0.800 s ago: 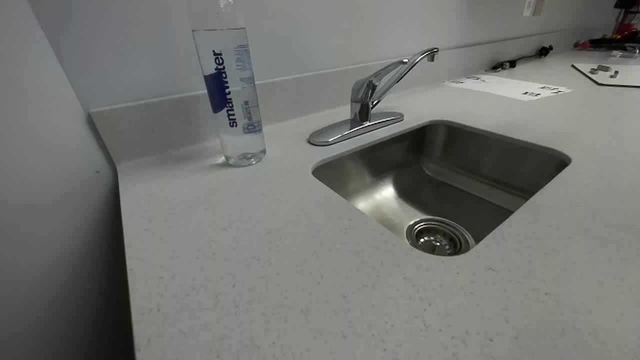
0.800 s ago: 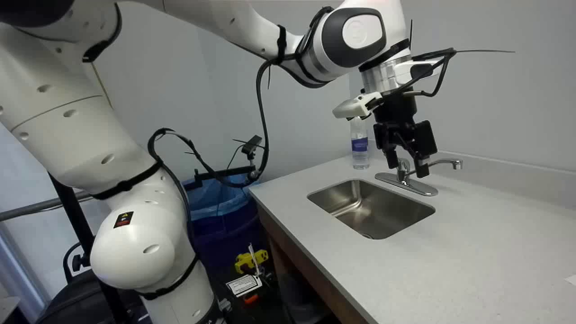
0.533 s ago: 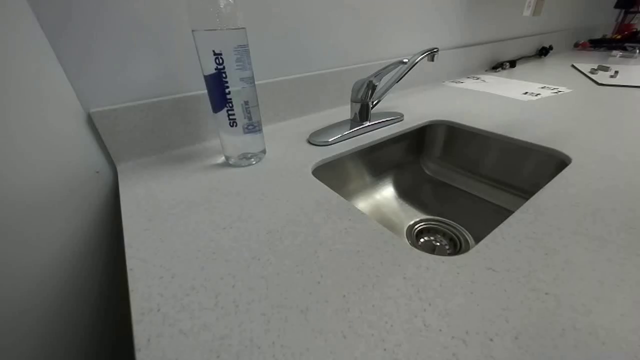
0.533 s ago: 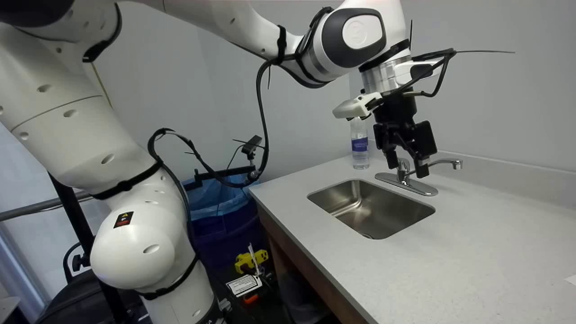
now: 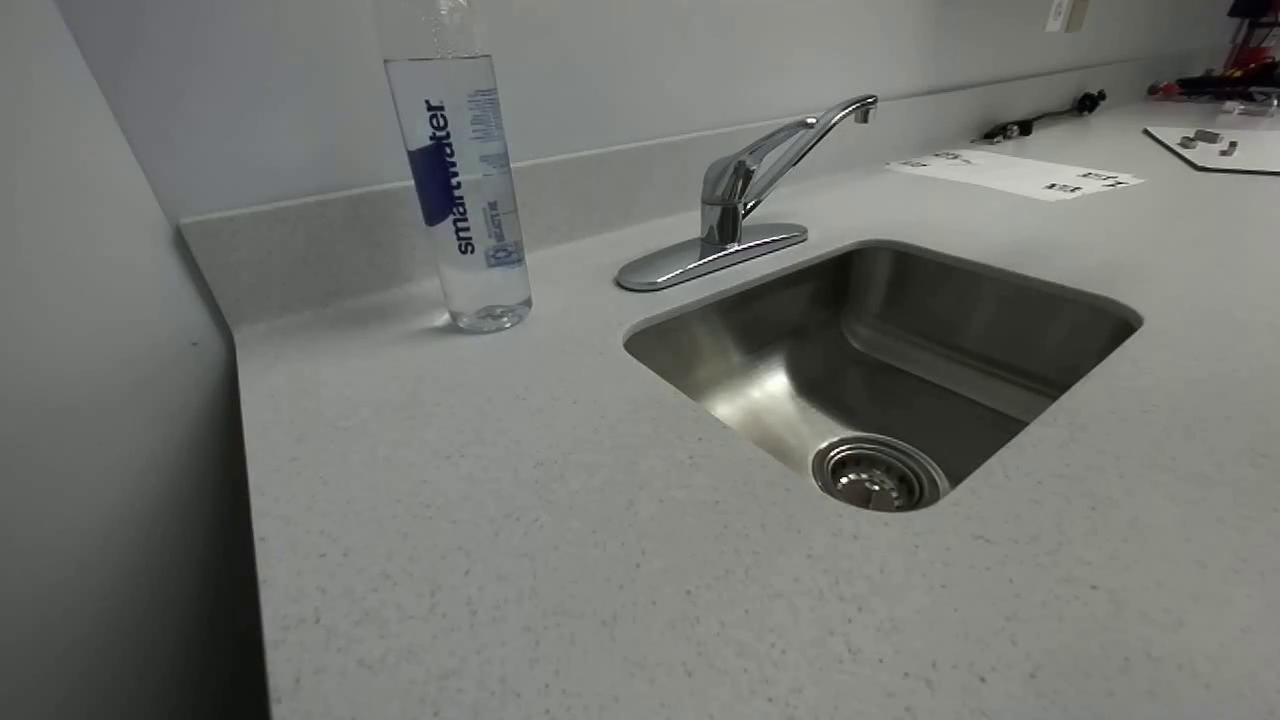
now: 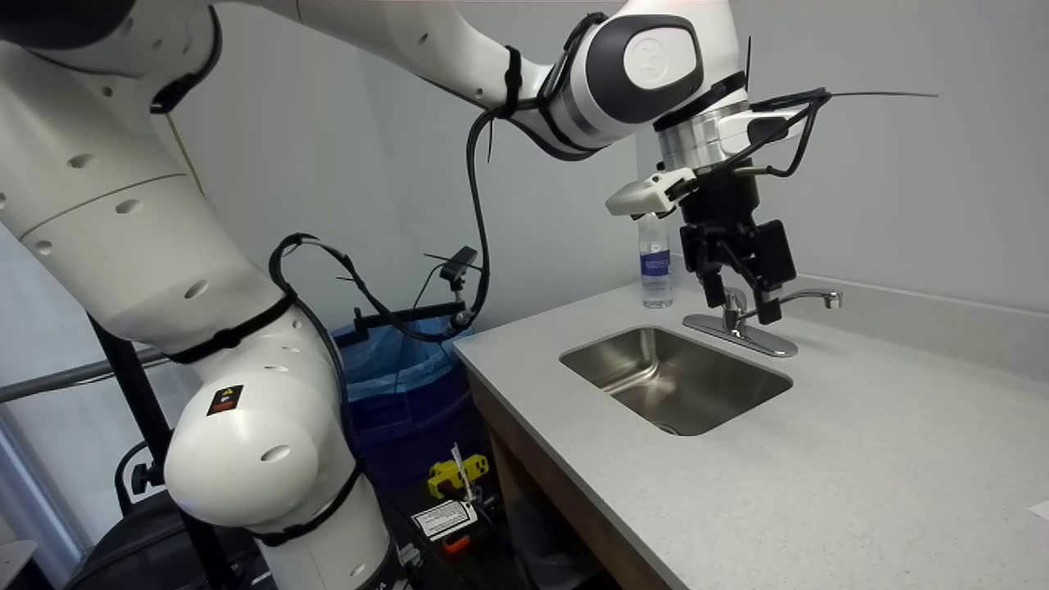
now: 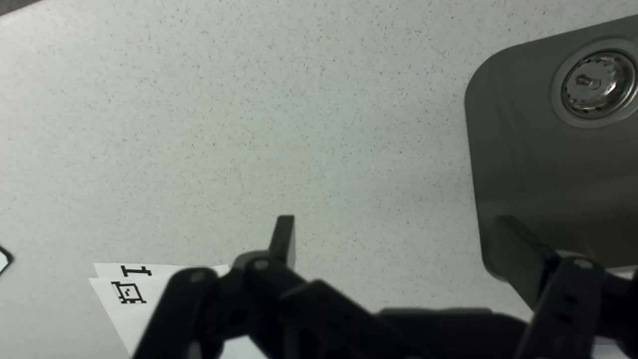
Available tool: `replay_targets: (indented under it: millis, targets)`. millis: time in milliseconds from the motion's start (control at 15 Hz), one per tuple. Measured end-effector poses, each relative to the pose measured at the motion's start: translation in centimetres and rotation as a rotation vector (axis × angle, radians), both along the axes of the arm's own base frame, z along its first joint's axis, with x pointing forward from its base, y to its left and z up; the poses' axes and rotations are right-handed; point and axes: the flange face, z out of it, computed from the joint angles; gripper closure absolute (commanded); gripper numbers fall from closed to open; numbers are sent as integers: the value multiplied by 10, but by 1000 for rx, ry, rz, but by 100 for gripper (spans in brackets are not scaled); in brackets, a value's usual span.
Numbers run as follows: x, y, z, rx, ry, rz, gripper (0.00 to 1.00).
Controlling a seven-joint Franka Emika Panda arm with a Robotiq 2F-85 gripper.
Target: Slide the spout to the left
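Observation:
The spout (image 5: 835, 118) is a slim shiny metal arm that rises at a slant from the chrome faucet base (image 5: 722, 220). In an exterior view, the spout (image 6: 811, 293) points right, along the back of the counter. My gripper (image 6: 742, 305) hangs above the counter with its fingers apart. One finger (image 6: 768, 310) overlaps part of the spout in that view; I see no sign of contact. In the wrist view, my gripper (image 7: 397, 219) is wide open, with only counter and the sink's edge behind the gap. The spout is out of the wrist view.
The sink (image 5: 980, 300) is set into the counter in front of the faucet. A tall water bottle (image 5: 460, 200) stands beside the faucet, near the wall. Printed paper sheets (image 5: 1010, 175) lie on the counter, and also show in the wrist view (image 7: 127, 309).

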Motion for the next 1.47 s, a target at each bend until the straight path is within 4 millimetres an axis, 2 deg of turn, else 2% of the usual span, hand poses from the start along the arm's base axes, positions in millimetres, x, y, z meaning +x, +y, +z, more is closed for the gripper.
replay_targets:
  millis: [533, 733, 1067, 1333, 1467]
  targets:
    - [0, 1, 0, 0, 1, 1, 0]
    - [9, 13, -3, 4, 6, 21, 0]
    - [50, 69, -17, 22, 15, 56, 0]
    - [88, 123, -36, 47, -8, 43, 0]
    - [106, 141, -46, 60, -29, 29, 0]
